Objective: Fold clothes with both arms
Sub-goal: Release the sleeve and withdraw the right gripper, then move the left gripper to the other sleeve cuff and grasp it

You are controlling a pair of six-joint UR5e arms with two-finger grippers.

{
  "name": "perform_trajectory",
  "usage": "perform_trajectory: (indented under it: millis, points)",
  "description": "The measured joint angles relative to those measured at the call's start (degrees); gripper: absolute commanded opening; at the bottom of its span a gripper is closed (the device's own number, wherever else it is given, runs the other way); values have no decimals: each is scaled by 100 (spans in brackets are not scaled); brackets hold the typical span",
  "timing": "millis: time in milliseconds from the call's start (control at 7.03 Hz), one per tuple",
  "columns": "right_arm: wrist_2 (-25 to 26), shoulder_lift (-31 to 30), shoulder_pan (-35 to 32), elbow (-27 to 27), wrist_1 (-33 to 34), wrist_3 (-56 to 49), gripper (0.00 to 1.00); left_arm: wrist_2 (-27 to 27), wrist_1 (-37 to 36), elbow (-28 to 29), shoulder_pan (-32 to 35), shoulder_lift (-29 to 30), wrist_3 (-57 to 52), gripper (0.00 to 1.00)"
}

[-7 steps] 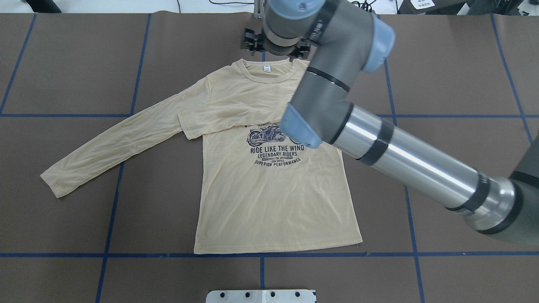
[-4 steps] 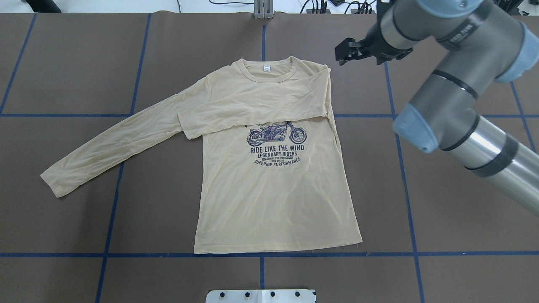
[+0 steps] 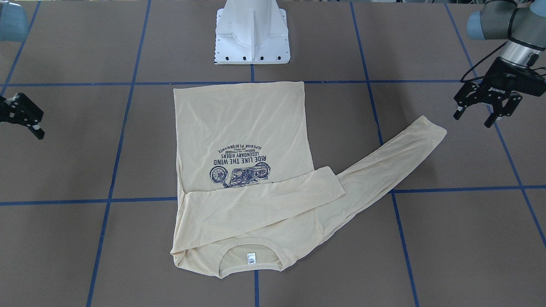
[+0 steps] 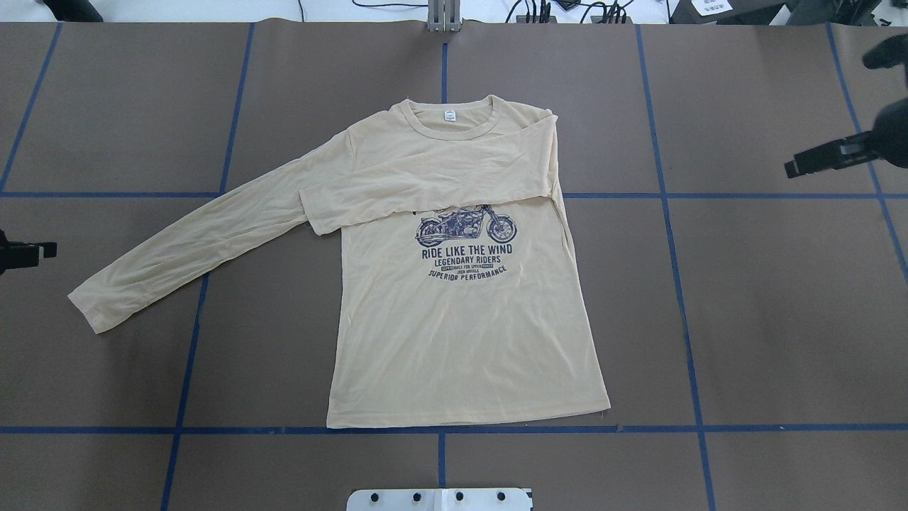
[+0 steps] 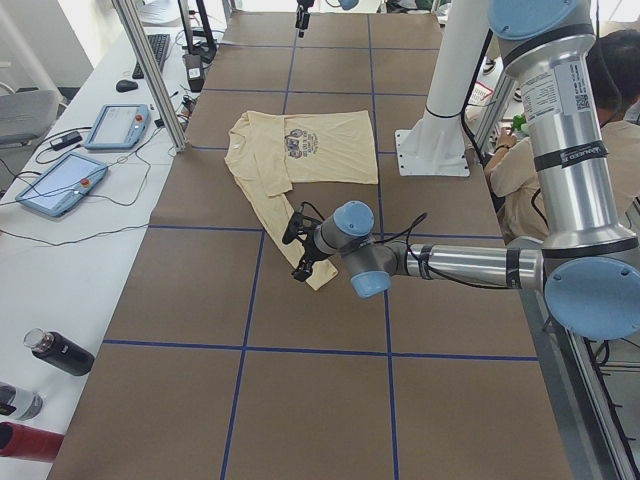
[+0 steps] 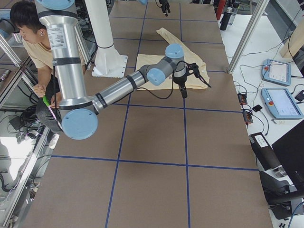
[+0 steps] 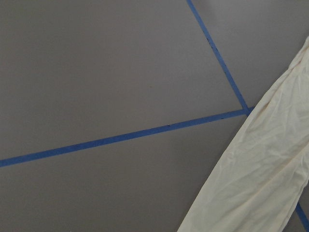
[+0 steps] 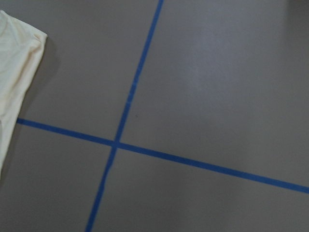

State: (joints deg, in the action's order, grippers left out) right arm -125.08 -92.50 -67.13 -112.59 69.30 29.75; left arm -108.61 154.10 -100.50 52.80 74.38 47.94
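The shirt is spread flat mid-table, 1 sleeve folded across the chest. The left gripper is held open near the other cuff. The right gripper is open too.

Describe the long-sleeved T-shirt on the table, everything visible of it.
The T-shirt is pale yellow, thin and lightly creased, lying flat and front up on the brown table, collar away from the robot. A small white neck label shows inside the collar. Its navy motorcycle print reads RIDE LIKE THE WIND. One sleeve is folded across the chest, just covering the print's top; the other sleeve stretches out diagonally toward the robot's left. Only the table touches it.
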Motion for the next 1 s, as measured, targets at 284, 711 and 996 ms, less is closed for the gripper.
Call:
perform_trajectory:
  millis: [284,711,996]
  points:
    - [-420,-875,-509,21,-654,-507,100,424,3,349,-377,120,220,86]
    - [-564,-1053,-663,34,-773,-655,100,562,-3,757,-564,433,477,73]
    - [-570,-1057,-671,35,-777,-663,100,679,-5,819,-795,457,732,71]
